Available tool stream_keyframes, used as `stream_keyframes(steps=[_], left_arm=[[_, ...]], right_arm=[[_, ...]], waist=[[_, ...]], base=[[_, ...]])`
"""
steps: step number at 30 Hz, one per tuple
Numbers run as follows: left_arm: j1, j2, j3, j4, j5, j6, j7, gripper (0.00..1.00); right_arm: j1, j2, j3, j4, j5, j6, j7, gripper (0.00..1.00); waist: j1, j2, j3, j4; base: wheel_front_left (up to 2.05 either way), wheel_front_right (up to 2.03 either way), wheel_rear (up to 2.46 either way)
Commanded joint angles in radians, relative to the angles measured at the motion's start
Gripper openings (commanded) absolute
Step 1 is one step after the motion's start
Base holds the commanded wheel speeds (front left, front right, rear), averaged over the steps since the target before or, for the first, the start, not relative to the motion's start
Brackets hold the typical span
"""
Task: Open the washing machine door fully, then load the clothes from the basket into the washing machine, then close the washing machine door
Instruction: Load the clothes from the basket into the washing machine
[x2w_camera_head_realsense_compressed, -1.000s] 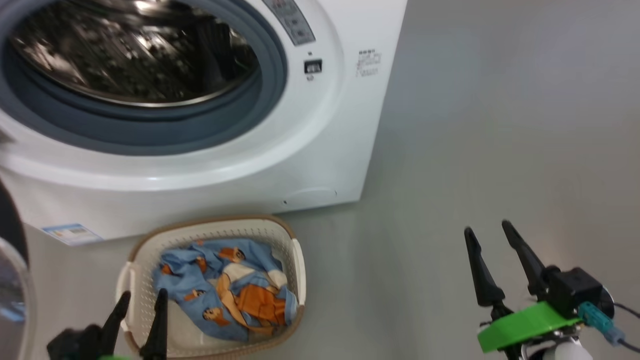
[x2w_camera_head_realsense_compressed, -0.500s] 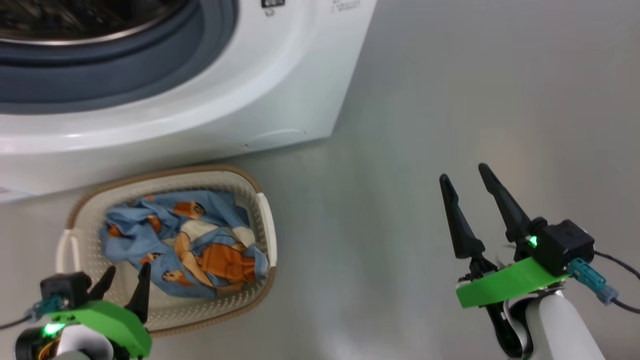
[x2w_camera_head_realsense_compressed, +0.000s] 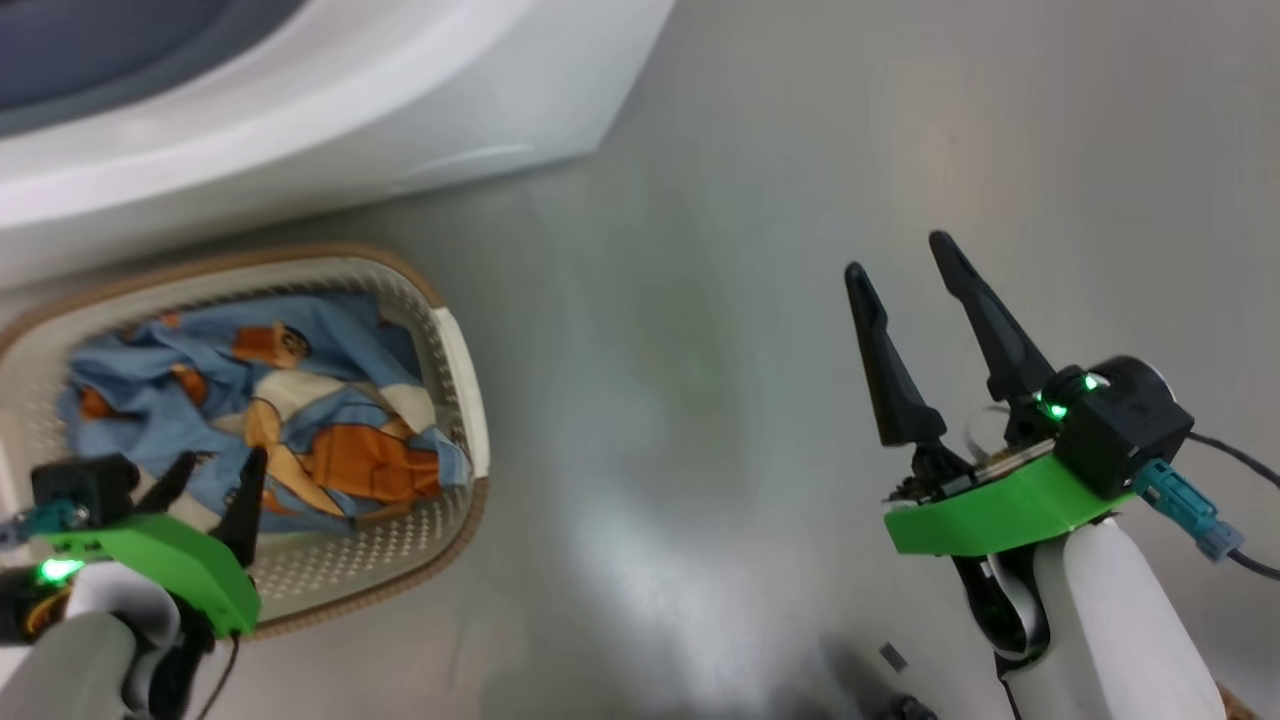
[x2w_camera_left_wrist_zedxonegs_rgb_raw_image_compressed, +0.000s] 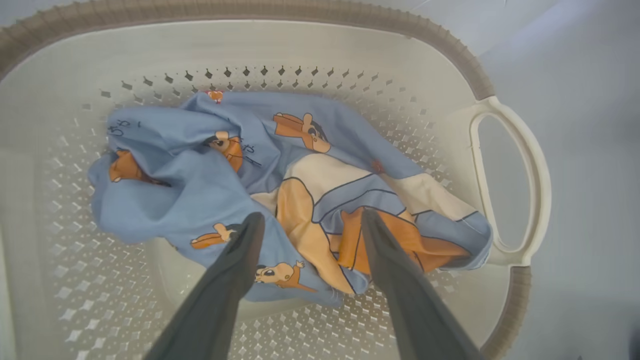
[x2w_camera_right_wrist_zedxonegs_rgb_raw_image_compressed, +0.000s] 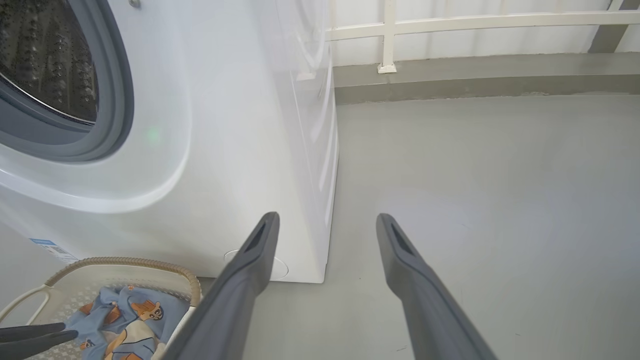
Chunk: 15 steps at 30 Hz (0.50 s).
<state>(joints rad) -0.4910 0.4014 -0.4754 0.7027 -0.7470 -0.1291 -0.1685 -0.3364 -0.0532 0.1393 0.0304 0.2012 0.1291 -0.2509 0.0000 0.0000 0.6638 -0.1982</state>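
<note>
Spread, empty left gripper (x2w_camera_left_wrist_zedxonegs_rgb_raw_image_compressed: 312, 216) above clothes (x2w_camera_left_wrist_zedxonegs_rgb_raw_image_compressed: 200, 200), heaped from basket (x2w_camera_left_wrist_zedxonegs_rgb_raw_image_compressed: 430, 95) centre toward handle-side edge. Idle right gripper (x2w_camera_head_realsense_compressed: 897, 255) spread over floor (x2w_camera_head_realsense_compressed: 700, 300). Risks: shallow pinch dropping clothes; snagging perforated wall, dragging basket.

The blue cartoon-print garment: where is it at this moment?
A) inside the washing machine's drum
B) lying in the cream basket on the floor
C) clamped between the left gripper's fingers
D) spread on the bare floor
B: the clothes lie crumpled inside the basket, and the left gripper is open over them, not closed on the fabric.
</note>
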Motion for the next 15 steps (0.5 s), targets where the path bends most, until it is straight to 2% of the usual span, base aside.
stream_keyframes(steps=[1, 10, 15], left_arm=[[-0.022, 0.049, 0.012, 0.006, -0.025, -0.001, -0.007, 1.00], [-0.154, 0.101, -0.052, 0.113, -0.126, -0.001, 0.037, 1.00], [-0.229, 0.101, -0.060, 0.181, -0.170, -0.001, 0.062, 1.00]], right_arm=[[-0.002, 0.003, 0.030, -0.031, 0.011, 0.002, -0.011, 1.00], [-0.033, 0.003, 0.057, -0.074, 0.001, 0.002, -0.011, 1.00], [-0.050, 0.003, 0.084, -0.070, -0.013, 0.002, -0.011, 1.00]], waist=[[0.0000, 0.0000, 0.096, -0.048], [0.0000, 0.0000, 0.230, -0.066], [0.0000, 0.0000, 0.286, -0.063]], base=[[0.00, 0.00, 0.00], [0.00, 0.00, 0.00], [0.00, 0.00, 0.00]])
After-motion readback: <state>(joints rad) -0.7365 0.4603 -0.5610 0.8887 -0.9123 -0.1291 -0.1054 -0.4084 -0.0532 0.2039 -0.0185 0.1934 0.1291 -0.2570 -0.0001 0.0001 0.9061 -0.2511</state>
